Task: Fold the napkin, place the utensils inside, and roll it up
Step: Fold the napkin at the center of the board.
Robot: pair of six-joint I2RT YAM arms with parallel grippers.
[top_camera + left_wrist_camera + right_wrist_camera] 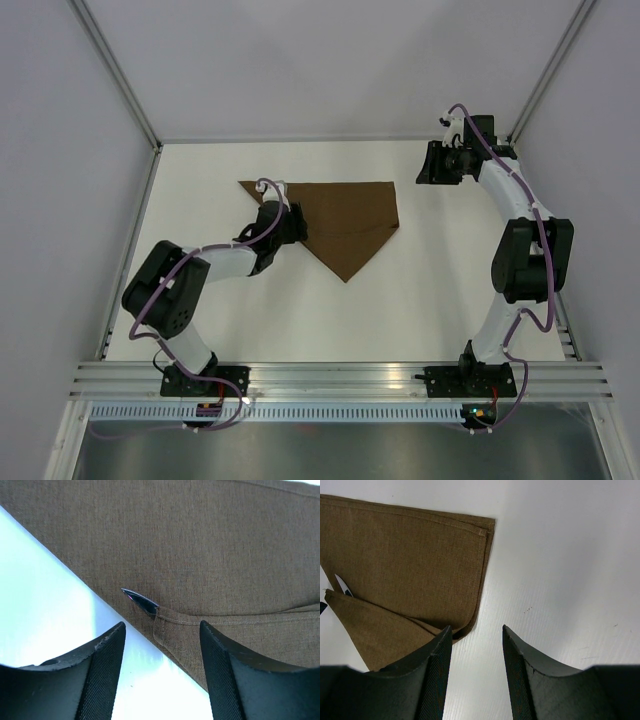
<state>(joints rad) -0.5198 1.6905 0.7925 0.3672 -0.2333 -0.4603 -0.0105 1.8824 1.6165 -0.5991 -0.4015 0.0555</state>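
Observation:
The dark-brown napkin [350, 220] lies folded into a triangle on the white table, long edge at the back, point toward the front. A flap is folded over its lower part [240, 630]. Only a silver knife tip [141, 601] sticks out from under that flap; the handle is hidden. The tip also shows in the right wrist view [341, 584]. My left gripper [162, 630] is open and empty, over the napkin's left slanted edge. My right gripper [476, 632] is open and empty, raised off the napkin's [410, 565] right corner.
The white table [450, 290] is walled by white panels with metal frame posts [120, 75]. An aluminium rail [340, 378] runs along the near edge where both arm bases are bolted.

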